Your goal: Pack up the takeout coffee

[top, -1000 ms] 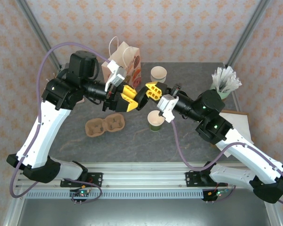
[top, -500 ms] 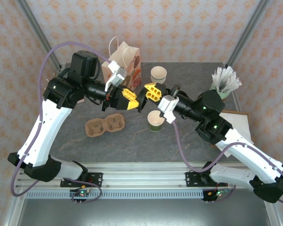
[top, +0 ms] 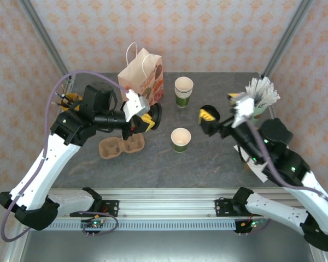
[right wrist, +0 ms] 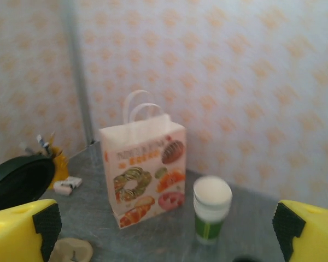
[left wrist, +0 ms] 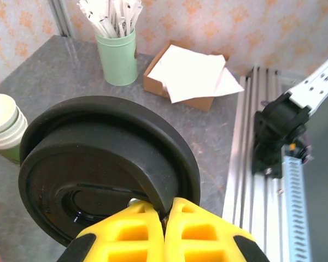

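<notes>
Showing the left tool [left wrist: 164, 213] clamped on the black lid [left wrist: 98, 158], whose lower rim that tool hides; we see the uncovered cup [top: 181, 140] standing on the table [top: 208, 164] and the right tool [top: 209, 118] wide open, holding nothing.

Both arms [top: 49, 158] wear white shells with black joint housings — a purple cable [top: 71, 77] loops off each. The left hand [top: 147, 121] and right hand [top: 207, 116] have blocky yellow fingers, apparently black-padded at the tips.

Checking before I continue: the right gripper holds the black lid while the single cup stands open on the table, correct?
No: the left gripper holds the black lid, seen in the left wrist view. The single cup stands open on the table.
</notes>
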You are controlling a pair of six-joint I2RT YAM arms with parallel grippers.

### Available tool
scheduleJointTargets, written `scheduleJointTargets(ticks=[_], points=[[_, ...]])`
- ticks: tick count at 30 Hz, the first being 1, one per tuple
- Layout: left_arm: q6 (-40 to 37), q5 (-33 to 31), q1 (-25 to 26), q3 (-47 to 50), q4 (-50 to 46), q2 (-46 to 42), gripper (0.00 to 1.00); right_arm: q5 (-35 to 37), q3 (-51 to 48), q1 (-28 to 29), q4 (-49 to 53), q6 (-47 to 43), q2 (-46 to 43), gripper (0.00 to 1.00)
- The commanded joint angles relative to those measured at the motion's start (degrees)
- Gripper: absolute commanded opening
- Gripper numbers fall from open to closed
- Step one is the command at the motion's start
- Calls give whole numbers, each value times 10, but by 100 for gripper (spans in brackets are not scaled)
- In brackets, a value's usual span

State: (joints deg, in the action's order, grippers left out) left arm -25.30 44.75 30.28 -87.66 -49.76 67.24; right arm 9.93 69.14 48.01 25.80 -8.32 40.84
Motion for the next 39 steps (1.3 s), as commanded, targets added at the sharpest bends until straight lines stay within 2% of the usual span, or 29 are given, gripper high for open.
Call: scheduleJointTargets(ticks=[1,6,9,10,13,15,17,19,22,26,29,34,39], points=[[-147,-64,35,-3,22,15,0,95,6,-8,172,267,-11,100],[-324,-138,118,-20,3,75,0,-15,68,-36,267,324,62,100],[-463,-257,177,-37,-30,122,0,-98,140,-78,328,331,136,100],[-498,-293,187,-17,-2,122,0,-129,163,-103,347,340,160,100],[-545,-324,193,-2,7,142,0,-269,179,-212,382,361,219,100],[-570,-340,200,10,13,150,0,-363,155,-256,369,357,245,100],[-596,-371,209,19,14,158,0,-458,132,-270,340,344,266,95],[-624,-403,213,23,13,173,0,-505,115,-270,312,342,303,88],[-640,-408,213,14,10,201,0,-503,97,-270,281,349,331,86],[-576,-361,218,-47,-44,261,0,-443,85,-270,274,357,345,91],[-517,-371,227,-113,-121,317,0,-412,64,-270,268,367,336,99],[-464,-423,228,-216,-227,404,0,-333,12,-287,266,393,307,100],[-481,-432,227,-213,-197,431,0,-325,-41,-306,232,416,301,100]])
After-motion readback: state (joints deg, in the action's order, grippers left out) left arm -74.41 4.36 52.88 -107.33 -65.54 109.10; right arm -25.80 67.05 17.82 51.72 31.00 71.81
